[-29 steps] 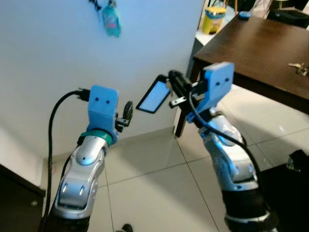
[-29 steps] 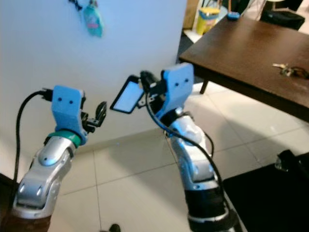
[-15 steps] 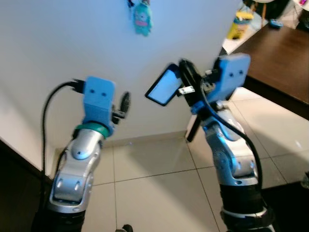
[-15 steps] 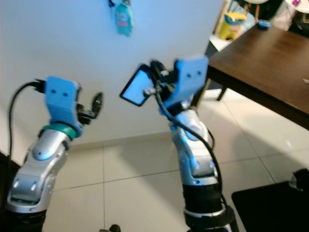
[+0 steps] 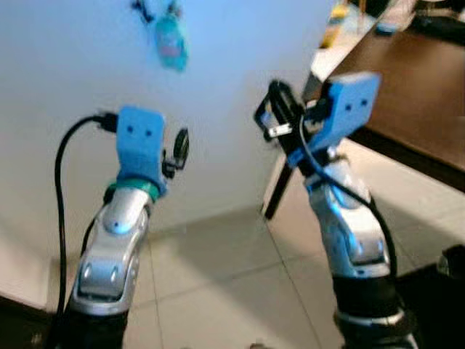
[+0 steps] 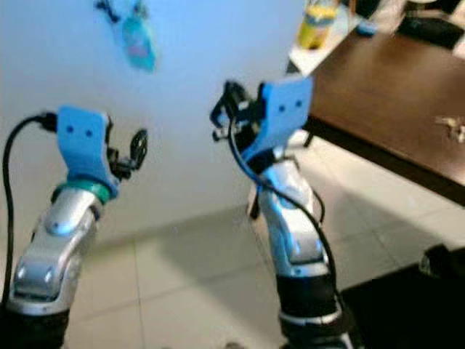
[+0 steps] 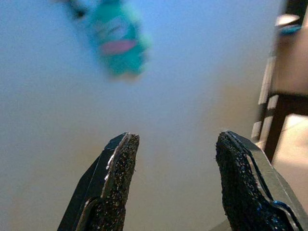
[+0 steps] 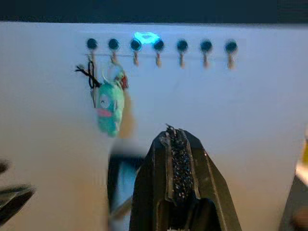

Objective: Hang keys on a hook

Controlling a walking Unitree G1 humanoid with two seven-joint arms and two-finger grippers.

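Both silver arms were raised toward the white wall. The left gripper, at centre-left of the head view, stood wide apart and empty. The right gripper, upper centre, was pressed closed on a black-framed panel. A teal keychain hung on the hook row at upper left, while keys lay on the dark table at right. The bright panel seen by the right gripper half a second earlier had turned nearly edge-on.
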